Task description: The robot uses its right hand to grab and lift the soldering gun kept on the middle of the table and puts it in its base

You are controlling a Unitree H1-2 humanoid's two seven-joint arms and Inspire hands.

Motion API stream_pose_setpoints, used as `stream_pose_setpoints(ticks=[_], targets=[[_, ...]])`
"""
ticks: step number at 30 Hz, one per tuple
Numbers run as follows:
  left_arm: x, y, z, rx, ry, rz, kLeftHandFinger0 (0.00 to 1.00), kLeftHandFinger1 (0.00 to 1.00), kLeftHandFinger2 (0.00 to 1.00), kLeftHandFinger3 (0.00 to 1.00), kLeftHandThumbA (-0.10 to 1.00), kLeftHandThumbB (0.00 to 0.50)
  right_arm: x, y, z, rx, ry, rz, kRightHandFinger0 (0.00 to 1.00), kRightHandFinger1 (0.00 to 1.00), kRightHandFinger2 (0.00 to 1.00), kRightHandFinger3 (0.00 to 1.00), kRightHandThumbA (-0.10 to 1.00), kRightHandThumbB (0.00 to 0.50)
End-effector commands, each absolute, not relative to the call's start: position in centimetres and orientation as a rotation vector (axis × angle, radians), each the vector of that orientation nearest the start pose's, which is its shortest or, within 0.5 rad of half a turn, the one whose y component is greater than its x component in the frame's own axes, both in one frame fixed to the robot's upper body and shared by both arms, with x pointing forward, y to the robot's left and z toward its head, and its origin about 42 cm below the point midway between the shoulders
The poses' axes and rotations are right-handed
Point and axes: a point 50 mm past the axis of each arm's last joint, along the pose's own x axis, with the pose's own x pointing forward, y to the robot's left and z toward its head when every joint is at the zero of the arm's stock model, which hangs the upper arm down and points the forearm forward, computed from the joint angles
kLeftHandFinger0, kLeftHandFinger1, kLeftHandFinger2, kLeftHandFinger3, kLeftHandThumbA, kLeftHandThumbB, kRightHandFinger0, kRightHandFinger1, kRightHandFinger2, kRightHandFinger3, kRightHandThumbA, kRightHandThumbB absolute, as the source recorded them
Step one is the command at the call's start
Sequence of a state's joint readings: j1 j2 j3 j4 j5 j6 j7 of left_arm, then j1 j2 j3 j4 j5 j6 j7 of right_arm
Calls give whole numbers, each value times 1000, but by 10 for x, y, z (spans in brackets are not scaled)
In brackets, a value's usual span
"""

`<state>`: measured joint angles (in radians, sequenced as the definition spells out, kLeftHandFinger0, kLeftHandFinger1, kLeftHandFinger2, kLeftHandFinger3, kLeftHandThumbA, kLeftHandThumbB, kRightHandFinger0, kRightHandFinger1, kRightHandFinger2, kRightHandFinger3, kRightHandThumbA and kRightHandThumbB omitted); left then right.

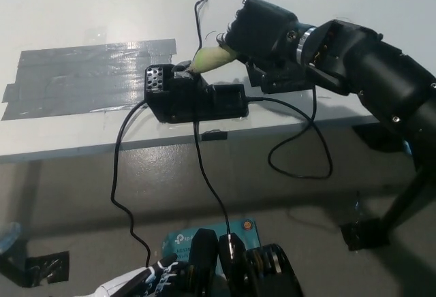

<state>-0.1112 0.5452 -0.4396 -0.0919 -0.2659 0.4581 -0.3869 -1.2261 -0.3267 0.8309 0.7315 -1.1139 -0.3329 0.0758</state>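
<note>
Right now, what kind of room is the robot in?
Probably a workshop or lab: a white table with grey tape stuck on it, a black soldering base trailing cables, and the right hand holding a soldering gun.

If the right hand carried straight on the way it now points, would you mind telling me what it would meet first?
Probably the black base. The right hand, shut on the soldering gun, points toward picture left and slightly down, and the gun's tip already sits at the base's top edge. Depth is unclear from this single view.
</note>
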Motion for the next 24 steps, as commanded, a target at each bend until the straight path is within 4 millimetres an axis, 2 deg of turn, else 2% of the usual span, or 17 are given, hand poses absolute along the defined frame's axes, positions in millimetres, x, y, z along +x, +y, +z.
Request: stream_pose_setpoints(ticks=[1, 2, 4, 5, 7, 8, 9, 10, 11, 13, 15, 16, 20, 21, 23, 24], targets=[[284, 254, 111, 316, 475, -761, 1000, 1000, 993, 1000, 1000, 481, 537, -65, 389, -2042, -962, 518, 0, 0, 417, 135, -100, 160], [283, 254, 111, 320, 472, -760, 1000, 1000, 989, 1000, 1000, 492, 534, -61, 386, -2044, -973, 521, 0, 0, 407, 144, -6, 139], [283, 254, 111, 321, 472, -762, 1000, 1000, 985, 1000, 1000, 490, 533, -58, 383, -2039, -961, 529, 0, 0, 415, 200, 93, 147], [282, 253, 113, 332, 462, -755, 1000, 1000, 982, 1000, 1000, 469, 531, -54, 377, -1986, -961, 532, 0, 9, 420, 263, 124, 184], [284, 251, 114, 336, 458, -757, 1000, 1000, 979, 1000, 1000, 467, 531, -56, 377, -1981, -959, 527, 0, 0, 390, 256, 123, 185], [284, 251, 115, 349, 455, -761, 1000, 1000, 981, 1000, 1000, 474, 530, -52, 373, -1978, -943, 547, 0, 56, 439, 379, 44, 190], [283, 251, 115, 358, 452, -762, 1000, 1000, 982, 1000, 1000, 474, 529, -48, 365, -1977, -903, 574, 0, 32, 433, 296, -11, 190], [283, 251, 115, 353, 454, -764, 1000, 1000, 984, 1000, 1000, 480, 528, -48, 362, -1983, -899, 577, 0, 5, 364, 183, -69, 192], [283, 252, 115, 344, 457, -767, 1000, 1000, 973, 1000, 1000, 470, 528, -47, 356, -1993, -895, 578, 0, 0, 344, 121, -97, 200], [283, 252, 115, 345, 455, -766, 1000, 1000, 966, 1000, 1000, 469, 528, -48, 352, -1979, -883, 582, 0, 0, 341, 107, -100, 196], [284, 253, 116, 364, 454, -762, 1000, 1000, 943, 1000, 1000, 481, 528, -51, 350, -1947, -866, 587, 0, 40, 421, 379, -100, 225], [284, 253, 115, 363, 454, -762, 1000, 1000, 938, 1000, 1000, 481, 528, -51, 350, -1940, -851, 596, 0, 67, 458, 478, -100, 208], [284, 253, 115, 355, 455, -761, 1000, 1000, 917, 1000, 1000, 467, 528, -49, 349, -1843, -788, 636, 0, 162, 573, 488, -100, 199], [284, 253, 115, 357, 456, -761, 1000, 1000, 921, 1000, 1000, 476, 527, -48, 349, -1835, -774, 641, 0, 180, 590, 520, -100, 156], [284, 254, 114, 360, 458, -764, 1000, 1000, 931, 1000, 1000, 476, 529, -46, 347, -1808, -763, 643, 0, 157, 554, 617, -100, 144], [284, 254, 114, 360, 460, -766, 1000, 1000, 941, 1000, 1000, 484, 530, -44, 346, -1802, -754, 641, 0, 148, 541, 757, -100, 135]])
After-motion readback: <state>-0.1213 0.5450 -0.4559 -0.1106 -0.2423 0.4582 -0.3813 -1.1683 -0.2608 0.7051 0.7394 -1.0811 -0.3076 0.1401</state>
